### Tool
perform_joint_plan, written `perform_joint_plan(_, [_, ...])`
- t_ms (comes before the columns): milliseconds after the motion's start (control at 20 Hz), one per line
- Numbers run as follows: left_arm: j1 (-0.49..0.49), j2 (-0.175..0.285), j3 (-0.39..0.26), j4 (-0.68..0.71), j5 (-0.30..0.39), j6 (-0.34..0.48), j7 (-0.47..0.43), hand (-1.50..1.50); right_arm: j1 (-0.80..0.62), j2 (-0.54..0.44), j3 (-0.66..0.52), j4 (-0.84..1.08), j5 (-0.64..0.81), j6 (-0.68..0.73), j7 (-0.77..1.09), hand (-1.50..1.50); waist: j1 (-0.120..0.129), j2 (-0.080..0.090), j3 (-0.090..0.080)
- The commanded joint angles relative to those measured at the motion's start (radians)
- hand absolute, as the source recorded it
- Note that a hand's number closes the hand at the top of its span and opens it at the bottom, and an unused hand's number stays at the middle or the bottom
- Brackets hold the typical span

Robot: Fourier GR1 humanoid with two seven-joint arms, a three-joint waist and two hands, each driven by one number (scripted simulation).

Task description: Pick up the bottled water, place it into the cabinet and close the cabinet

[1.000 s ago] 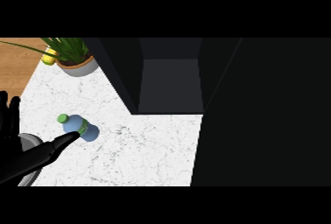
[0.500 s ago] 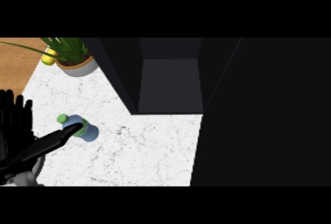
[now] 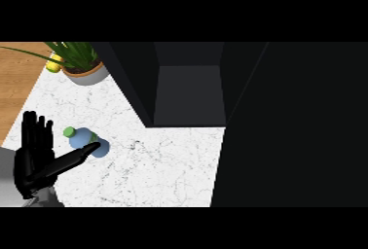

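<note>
You see the bottled water [image 3: 81, 137] on the white marble counter [image 3: 158, 168], in the left part of the head view. It is a blue bottle with a green cap [image 3: 69, 131], and the cap points toward the upper left. The left hand [image 3: 39, 168] comes in from the lower left corner. Its fingers [image 3: 36, 136] are straight and held side by side, pointing up in the view, just to the left of the bottle. The thumb [image 3: 75, 155] is stretched out to the right, and its tip lies over the lower side of the bottle. The hand is not curled around the bottle; it is open.

The cabinet [image 3: 191, 97] is open, and you can look into its dark grey inside, up and to the right of the bottle, well apart from it. A potted plant [image 3: 84, 70] stands at the far left corner of the counter, beside a wooden surface [image 3: 22, 73].
</note>
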Motion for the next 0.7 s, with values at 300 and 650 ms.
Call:
perform_joint_plan(300, [-0.053, -0.006, 0.077, 0.315, 0.048, -0.054, -0.236, -1.5, -0.005, -0.016, 0.043, -0.177, 0.06, -0.045, 0.1, -1.5, -0.002, 0.0, 0.0])
perform_joint_plan(650, [-0.091, 0.037, 0.128, 0.503, 0.078, -0.116, -0.363, -1.5, -0.045, -0.028, 0.03, -0.191, 0.053, -0.064, 0.136, -1.5, -0.004, 0.0, -0.001])
